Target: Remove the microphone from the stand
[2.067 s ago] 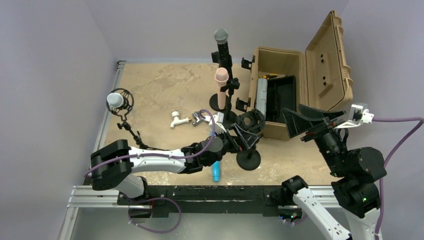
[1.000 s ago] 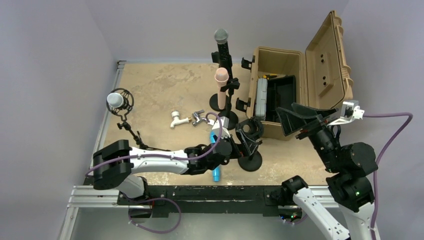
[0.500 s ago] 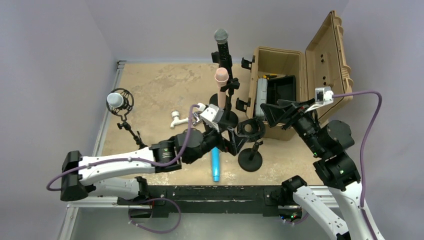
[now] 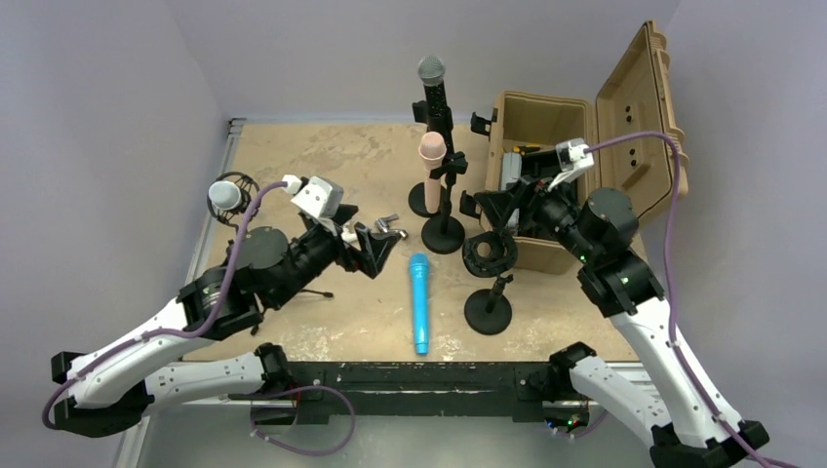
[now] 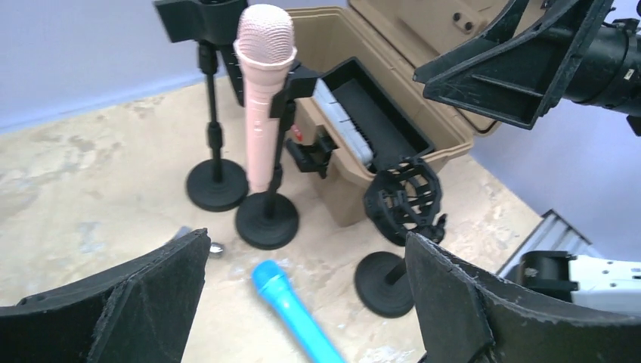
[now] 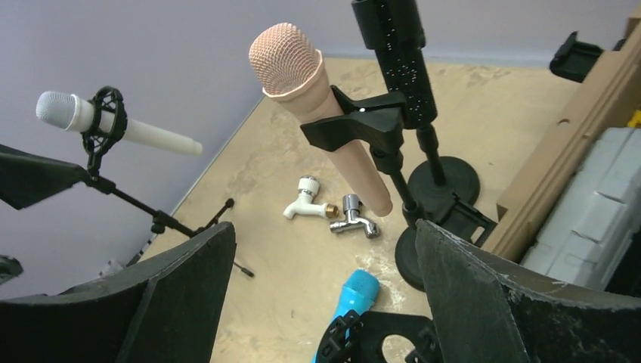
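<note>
At the far left of the top view, the white microphone (image 4: 225, 195) sits in its spindly stand right beside the left arm's cable. I'd worry that a careless swing of that arm could hook the stand and drag it over. Just right of it, the left gripper (image 4: 378, 252) hovers high with its jaws spread wide, holding nothing. The chrome tap (image 4: 388, 227) lies too far beneath to get nudged.

Centre frame, the blue microphone (image 4: 419, 302) lies flat on the table, off any stand, so the removal looks done to me. It's round, though, so any bump could send it rolling toward the near edge.

Behind it, the pink microphone (image 4: 432, 151) and black microphone (image 4: 433, 88) stand clipped upright. To the right is the empty shock-mount stand (image 4: 487, 255), top-heavy on a small base. The right gripper (image 4: 499, 207), also spread and empty, hangs just above that mount and near the pink one's stand. A drop or sideways move could topple either, and its cable loops close to the open case (image 4: 624, 107) lid
</note>
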Controlling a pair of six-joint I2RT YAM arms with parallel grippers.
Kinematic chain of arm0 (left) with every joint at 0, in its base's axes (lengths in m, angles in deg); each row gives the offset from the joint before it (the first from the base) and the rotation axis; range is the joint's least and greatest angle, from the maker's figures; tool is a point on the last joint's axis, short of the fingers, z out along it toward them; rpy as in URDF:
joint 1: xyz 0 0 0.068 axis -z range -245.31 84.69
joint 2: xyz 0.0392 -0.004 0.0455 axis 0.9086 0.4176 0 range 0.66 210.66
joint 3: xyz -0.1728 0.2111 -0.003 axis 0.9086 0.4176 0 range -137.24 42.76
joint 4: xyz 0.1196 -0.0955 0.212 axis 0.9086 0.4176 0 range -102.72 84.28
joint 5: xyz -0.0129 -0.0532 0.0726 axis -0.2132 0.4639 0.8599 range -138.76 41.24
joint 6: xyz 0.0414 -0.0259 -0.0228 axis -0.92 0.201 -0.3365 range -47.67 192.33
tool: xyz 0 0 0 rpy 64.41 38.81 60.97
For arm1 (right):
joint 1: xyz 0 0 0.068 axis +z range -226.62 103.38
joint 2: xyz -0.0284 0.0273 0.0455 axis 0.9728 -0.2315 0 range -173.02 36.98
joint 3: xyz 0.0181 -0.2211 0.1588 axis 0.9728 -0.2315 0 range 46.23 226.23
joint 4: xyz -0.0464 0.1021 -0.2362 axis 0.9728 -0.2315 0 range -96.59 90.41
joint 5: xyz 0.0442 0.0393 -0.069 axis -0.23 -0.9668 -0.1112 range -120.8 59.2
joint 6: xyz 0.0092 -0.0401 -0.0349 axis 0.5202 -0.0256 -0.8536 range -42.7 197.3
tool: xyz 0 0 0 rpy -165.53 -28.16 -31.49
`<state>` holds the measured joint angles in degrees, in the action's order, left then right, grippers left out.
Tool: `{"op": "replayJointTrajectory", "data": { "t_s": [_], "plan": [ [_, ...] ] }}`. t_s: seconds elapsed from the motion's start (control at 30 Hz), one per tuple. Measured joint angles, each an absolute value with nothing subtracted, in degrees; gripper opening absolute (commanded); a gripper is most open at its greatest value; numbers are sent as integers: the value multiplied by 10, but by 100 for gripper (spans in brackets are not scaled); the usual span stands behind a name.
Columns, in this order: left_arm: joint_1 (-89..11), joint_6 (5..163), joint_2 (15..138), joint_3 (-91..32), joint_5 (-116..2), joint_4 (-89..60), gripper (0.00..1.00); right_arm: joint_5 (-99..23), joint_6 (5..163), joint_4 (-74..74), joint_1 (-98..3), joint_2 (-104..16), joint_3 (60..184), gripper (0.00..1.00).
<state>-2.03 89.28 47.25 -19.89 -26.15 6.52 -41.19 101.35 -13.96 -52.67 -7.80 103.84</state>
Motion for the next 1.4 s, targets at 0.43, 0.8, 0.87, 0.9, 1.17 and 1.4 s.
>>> {"op": "replayJointTrajectory", "data": {
  "t_s": [0.43,0.8,0.87,0.9,1.17,1.4],
  "plan": [
    [-20,822,424,-311,-42,286,100,-435,1026,-11,-394,-175,1029,87],
    [-248,767,432,-349,103,353,100,-377,1043,25,-301,-207,1029,87],
    [-311,768,434,-349,78,354,98,-368,1044,24,-301,-198,1029,87],
    [-339,774,437,-349,66,356,96,-362,1044,23,-301,-191,1029,87],
    [-436,837,482,-334,-7,357,83,-340,1046,18,-301,-146,1029,87],
    [-458,879,488,-310,-28,340,72,-327,1044,8,-301,-140,1029,87]
  ]
}}
